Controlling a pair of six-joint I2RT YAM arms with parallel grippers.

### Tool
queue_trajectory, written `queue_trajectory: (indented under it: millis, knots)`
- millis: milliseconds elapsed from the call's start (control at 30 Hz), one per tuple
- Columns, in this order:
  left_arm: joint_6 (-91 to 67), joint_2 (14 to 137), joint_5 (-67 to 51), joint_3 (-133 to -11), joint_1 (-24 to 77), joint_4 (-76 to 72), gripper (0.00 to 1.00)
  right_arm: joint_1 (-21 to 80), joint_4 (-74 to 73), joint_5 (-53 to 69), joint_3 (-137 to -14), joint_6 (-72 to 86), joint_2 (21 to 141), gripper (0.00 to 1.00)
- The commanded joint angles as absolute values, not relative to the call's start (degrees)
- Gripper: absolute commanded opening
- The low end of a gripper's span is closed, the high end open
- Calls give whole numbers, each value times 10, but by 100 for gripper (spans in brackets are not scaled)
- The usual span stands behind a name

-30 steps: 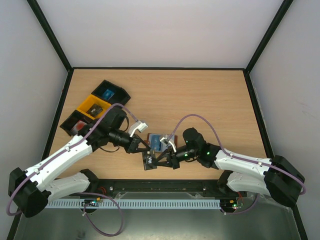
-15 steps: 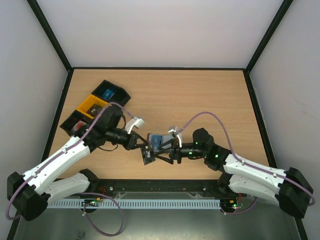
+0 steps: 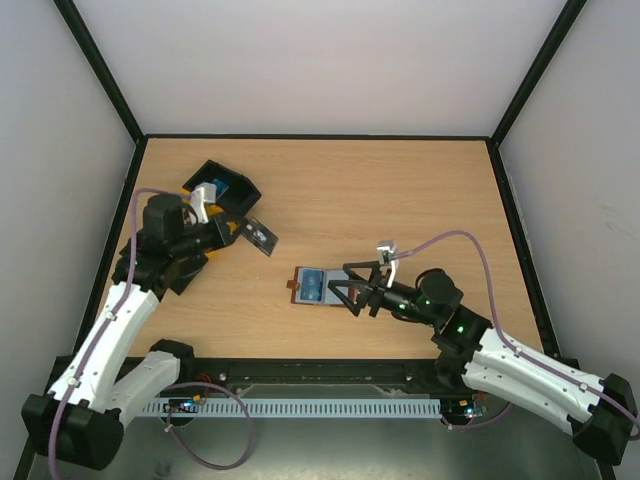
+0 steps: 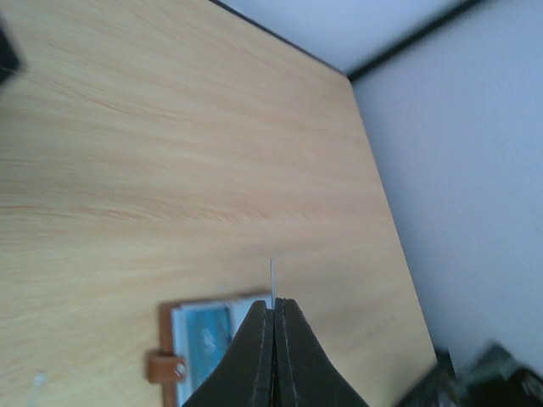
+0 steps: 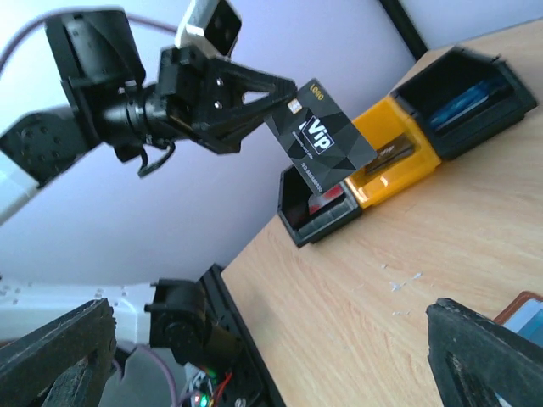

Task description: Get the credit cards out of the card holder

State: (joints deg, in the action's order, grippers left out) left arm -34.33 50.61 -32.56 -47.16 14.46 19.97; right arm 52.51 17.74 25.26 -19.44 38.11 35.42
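Observation:
The card holder (image 3: pixel 312 287) lies open on the table, brown with grey-blue inner pockets; it also shows in the left wrist view as the card holder (image 4: pixel 199 339). My left gripper (image 3: pixel 243 230) is shut on a dark grey credit card (image 3: pixel 260 235), held in the air beside the bins. The right wrist view shows this credit card (image 5: pixel 322 136) face-on, and the left wrist view shows the credit card (image 4: pixel 272 280) edge-on between the left gripper's (image 4: pixel 274 305) pressed fingers. My right gripper (image 3: pixel 340 290) stands open just right of the holder, holding nothing. A red card (image 5: pixel 327 199) lies in a black bin.
Three bins stand in a row at the back left: a black bin (image 5: pixel 462 93) with a blue card, a yellow bin (image 5: pixel 394 153), and a black bin (image 5: pixel 297 222) with the red card. My left arm (image 3: pixel 165 245) hangs over them. Black frame rails edge the table.
My left gripper has pulled away from the holder, up and to the left toward the bins, carrying the dark grey card. My right gripper has opened and let go of the card.

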Motion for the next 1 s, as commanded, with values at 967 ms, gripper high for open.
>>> queue_trajectory:
  millis: [967]
  knots:
    - [-583, 686, 101, -361, -101, -136, 3, 524, 54, 12, -181, 380, 169, 98]
